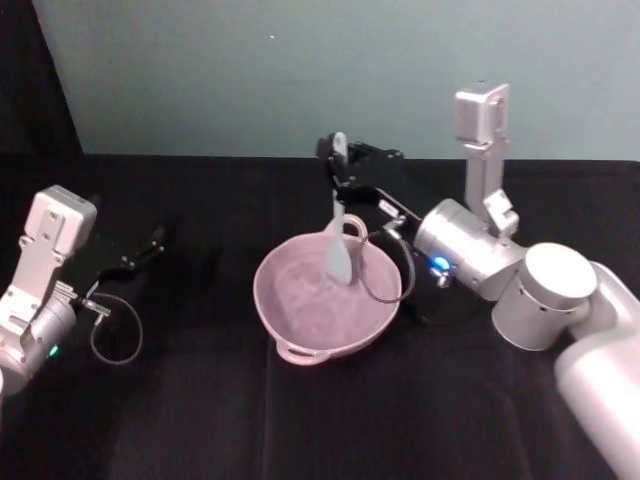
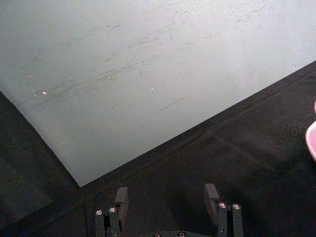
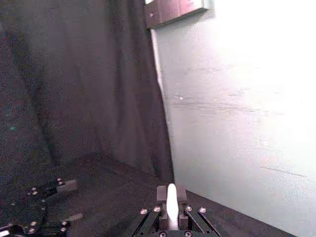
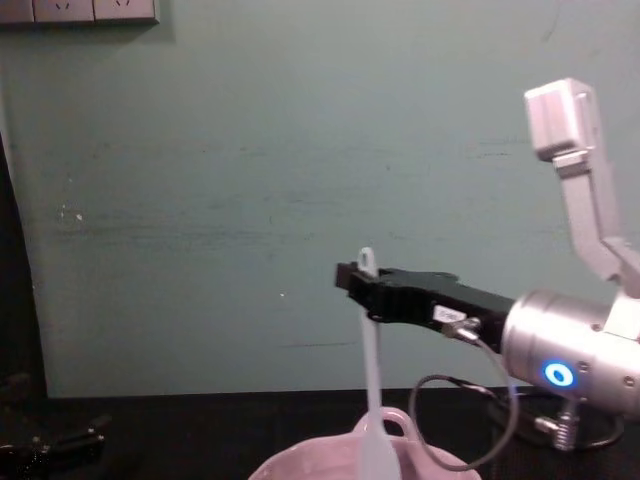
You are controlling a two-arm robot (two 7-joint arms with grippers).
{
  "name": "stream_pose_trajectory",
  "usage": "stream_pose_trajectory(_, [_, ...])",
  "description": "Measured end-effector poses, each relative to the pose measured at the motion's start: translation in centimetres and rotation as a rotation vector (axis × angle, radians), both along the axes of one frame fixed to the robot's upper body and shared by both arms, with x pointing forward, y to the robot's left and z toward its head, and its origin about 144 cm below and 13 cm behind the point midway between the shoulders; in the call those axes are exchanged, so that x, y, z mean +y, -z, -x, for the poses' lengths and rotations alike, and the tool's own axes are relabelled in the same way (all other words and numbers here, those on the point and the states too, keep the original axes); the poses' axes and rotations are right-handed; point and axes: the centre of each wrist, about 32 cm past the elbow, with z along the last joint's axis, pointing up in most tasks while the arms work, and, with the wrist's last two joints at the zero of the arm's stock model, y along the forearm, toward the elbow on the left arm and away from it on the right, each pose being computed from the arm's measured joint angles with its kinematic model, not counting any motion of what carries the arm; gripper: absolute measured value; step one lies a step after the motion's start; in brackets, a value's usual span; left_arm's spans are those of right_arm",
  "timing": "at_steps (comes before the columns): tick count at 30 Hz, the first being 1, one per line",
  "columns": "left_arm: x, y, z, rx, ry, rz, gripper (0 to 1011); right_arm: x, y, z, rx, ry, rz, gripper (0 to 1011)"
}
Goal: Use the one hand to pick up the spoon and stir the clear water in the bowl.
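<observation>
Stirring step: right pincer (image 1: 338,160), clenched on the spoon (image 1: 339,245), holds its blade in the bowl (image 1: 275,315) (left pincer (image 1: 150,245) idle, released); next move probably gentle circles through the water (image 1: 305,300).

The left hand (image 2: 166,195) rests with fingers apart on the black tabletop (image 2: 237,163), facing a pale wall (image 2: 148,64). A part of the pink bowl (image 2: 312,140) shows farther off.
</observation>
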Motion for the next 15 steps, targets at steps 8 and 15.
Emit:
stream_pose_trajectory(8, [0.0,0.0,0.0,0.000,0.000,0.000,1011,-1.6,0.0,1.6,0.000,0.025,0.010,111])
stream_pose_trajectory(15, [0.0,0.0,0.0,0.000,0.000,0.000,1011,-1.0,-0.2,3.4,-0.008,-0.009,0.020,111])
